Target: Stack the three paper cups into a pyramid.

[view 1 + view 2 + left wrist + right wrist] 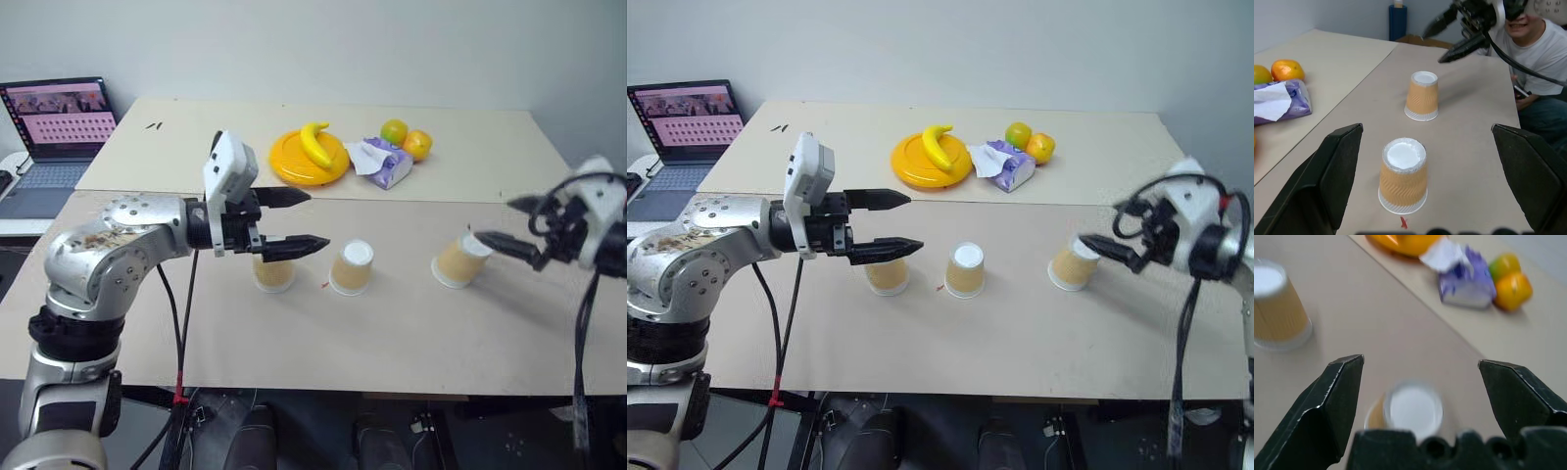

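**Three cups standing apart in a row, both grippers released**

The three paper cups are standing upside down, white bases up, in a row across the near table (411, 333), in the middle band of the head view. None is stacked. The left cup (273, 274) is sitting at centre-left, partly hidden behind the lower finger of the left gripper (294, 220). The middle cup (353, 267) is standing just right of it, apart from it. The right cup (459, 260) is standing well apart, right of centre.

The left gripper is hovering above the left cup, pointing toward the right of the frame, its two fingers spread wide and grasping nothing. The right gripper (502, 221) is hanging at the right edge, pointing toward the left of the frame, its jaws released; its lower fingertip is lying just beside the right cup, and contact cannot be confirmed.

In the upper centre, a yellow plate (292, 166) is carrying a banana (315, 143). A tissue pack (385, 163) and two oranges (407, 138) are lying to its right. A laptop (54, 132) is sitting at the upper left.
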You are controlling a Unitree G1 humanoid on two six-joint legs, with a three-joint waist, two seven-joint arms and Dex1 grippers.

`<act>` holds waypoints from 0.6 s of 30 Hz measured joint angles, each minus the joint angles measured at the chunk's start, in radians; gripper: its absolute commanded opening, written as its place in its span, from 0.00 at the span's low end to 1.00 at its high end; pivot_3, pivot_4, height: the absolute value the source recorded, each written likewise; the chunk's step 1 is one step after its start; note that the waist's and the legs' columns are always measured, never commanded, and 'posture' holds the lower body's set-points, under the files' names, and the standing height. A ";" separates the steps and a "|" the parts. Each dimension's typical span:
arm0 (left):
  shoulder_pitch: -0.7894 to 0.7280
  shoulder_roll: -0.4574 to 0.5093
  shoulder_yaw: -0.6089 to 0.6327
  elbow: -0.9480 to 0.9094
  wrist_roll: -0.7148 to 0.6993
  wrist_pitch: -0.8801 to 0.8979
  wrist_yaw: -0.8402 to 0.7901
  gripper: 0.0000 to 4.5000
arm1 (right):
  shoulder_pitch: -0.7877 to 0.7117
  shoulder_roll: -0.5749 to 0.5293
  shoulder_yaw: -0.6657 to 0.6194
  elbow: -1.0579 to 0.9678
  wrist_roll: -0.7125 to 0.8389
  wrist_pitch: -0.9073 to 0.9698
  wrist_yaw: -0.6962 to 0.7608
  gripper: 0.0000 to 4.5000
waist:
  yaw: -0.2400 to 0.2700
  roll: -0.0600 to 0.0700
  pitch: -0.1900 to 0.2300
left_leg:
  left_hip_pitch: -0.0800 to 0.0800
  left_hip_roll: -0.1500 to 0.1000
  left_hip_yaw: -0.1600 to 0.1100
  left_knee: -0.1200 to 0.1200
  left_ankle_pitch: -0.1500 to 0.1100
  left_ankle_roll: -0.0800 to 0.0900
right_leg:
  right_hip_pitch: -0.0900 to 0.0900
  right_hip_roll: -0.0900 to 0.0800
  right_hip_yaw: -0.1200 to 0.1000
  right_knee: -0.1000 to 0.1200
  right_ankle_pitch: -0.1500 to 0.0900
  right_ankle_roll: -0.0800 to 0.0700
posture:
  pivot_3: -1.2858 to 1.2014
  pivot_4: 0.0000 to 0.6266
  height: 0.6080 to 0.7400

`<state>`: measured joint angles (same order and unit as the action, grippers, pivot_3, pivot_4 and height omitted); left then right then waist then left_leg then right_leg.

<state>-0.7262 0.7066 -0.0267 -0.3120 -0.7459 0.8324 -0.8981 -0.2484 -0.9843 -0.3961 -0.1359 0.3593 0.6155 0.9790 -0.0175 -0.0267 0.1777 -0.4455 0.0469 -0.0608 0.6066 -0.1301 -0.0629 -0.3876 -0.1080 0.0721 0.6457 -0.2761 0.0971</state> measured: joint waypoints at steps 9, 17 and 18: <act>-0.028 -0.029 -0.014 0.035 0.024 -0.026 -0.032 1.00 | 0.103 0.077 -0.065 0.061 0.026 -0.081 -0.001 0.98 | -0.012 0.000 0.000 | 0.001 0.000 0.000 0.001 0.000 0.000 | 0.001 0.000 0.000 0.000 0.000 0.000 | 0.52 0.24 0.94; -0.020 -0.002 0.012 -0.003 0.033 -0.017 -0.013 1.00 | 0.000 0.128 0.003 0.139 0.057 -0.094 -0.001 0.98 | -0.019 0.000 0.000 | 0.001 0.000 0.000 0.000 0.000 0.000 | 0.001 0.000 0.000 0.000 0.000 0.000 | 0.52 0.24 0.94; -0.017 0.001 0.015 -0.010 0.032 -0.014 -0.008 1.00 | -0.016 0.130 0.019 0.152 0.056 -0.099 -0.001 0.98 | -0.019 0.000 0.000 | 0.001 0.000 0.000 0.000 0.000 0.000 | 0.001 0.000 0.000 0.000 0.000 0.000 | 0.52 0.24 0.94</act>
<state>-0.7433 0.7075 -0.0122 -0.3221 -0.7139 0.8184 -0.9066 -0.2645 -0.8544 -0.3770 0.0164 0.4152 0.5162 0.9779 -0.0368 -0.0263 0.1780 -0.4450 0.0469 -0.0610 0.6068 -0.1300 -0.0629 -0.3866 -0.1080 0.0722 0.6458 -0.2763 0.0975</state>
